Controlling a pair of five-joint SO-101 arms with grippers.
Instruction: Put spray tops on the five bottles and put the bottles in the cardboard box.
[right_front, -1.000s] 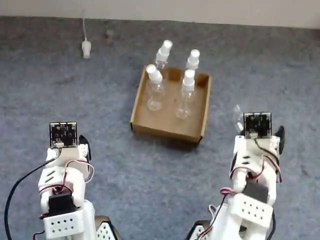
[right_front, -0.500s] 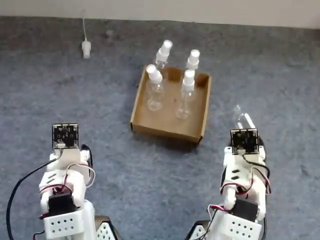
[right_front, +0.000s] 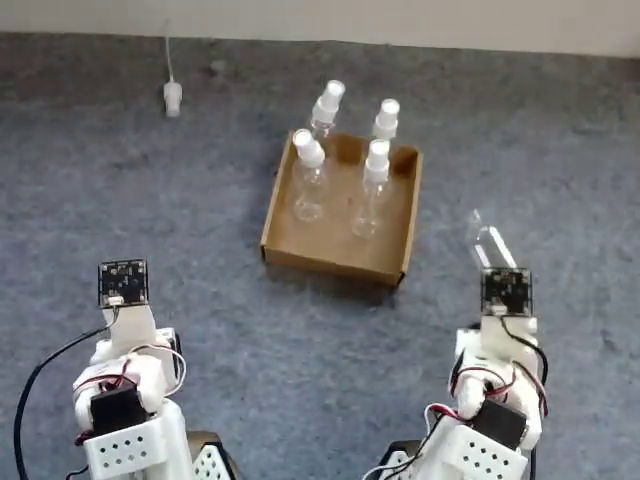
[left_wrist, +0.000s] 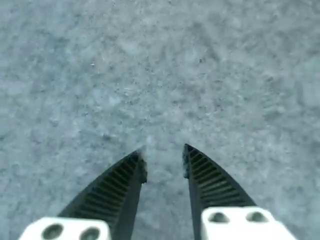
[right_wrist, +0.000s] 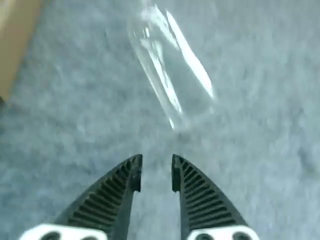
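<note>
Four bottles with spray tops sit at the box (right_front: 338, 262), centre of the high view. Front-left bottle (right_front: 309, 185) and front-right bottle (right_front: 371, 195) stand upright inside it. Back-left bottle (right_front: 325, 108) and back-right bottle (right_front: 384, 120) stand upright at the far wall; can't tell if they are inside or just behind it.

Bare bottle (right_front: 487, 240) is uncapped and lies on its side on the carpet (right_front: 200, 200), right of the box and apart from it, neck toward the upper left. In the right wrist view the bare bottle (right_wrist: 172, 70) lies just ahead of the right gripper (right_wrist: 156, 157), not touching. Jaws are slightly apart, nothing between them. Box corner shows at that frame's upper left.

Loose spray top (right_front: 172, 97), with its thin tube pointing up-frame, lies on the carpet at the upper left of the high view, well apart from the box and the bare bottle.

Left gripper (left_wrist: 163, 149) is over bare carpet, jaws apart, holding nothing. Left arm (right_front: 125, 345) is at the lower left of the high view, right arm (right_front: 500, 350) at the lower right, just below the bare bottle.
</note>
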